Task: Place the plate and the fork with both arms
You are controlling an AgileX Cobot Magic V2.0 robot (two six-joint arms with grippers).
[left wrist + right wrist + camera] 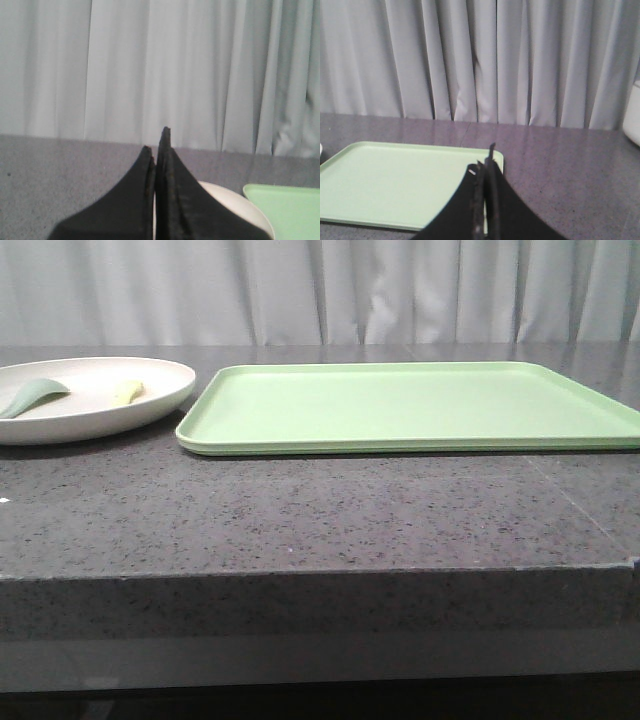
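Your left gripper (159, 150) has its two black fingers pressed together with nothing between them, and the same goes for your right gripper (486, 167): both sets of jaws are clenched on air. Just beyond and a little to the right of your left jaws lies the plate (240, 207), an off-white curve of rim showing past the fingers, with the corner of the light green tray (287, 210) close beside it further right. From the front view you can see the plate (150, 400) resting flat on the dark speckled table (300, 520), just beside the tray's (410, 405) left edge; whether the two rims touch you cannot settle from this low angle. Inside the plate lie two small utensils, apart from each other: the pale-yellow fork (128, 392) toward the side nearer the tray, and a dull grey-green utensil (32, 395) toward the far left side. Ahead of your right jaws and off to their left, the tray (395, 182) lies flat, its far right corner just behind the fingertips. A white object (632, 112) sits at the far right edge of that view, too cropped to identify. Pale curtains (480, 60) hang behind the table.
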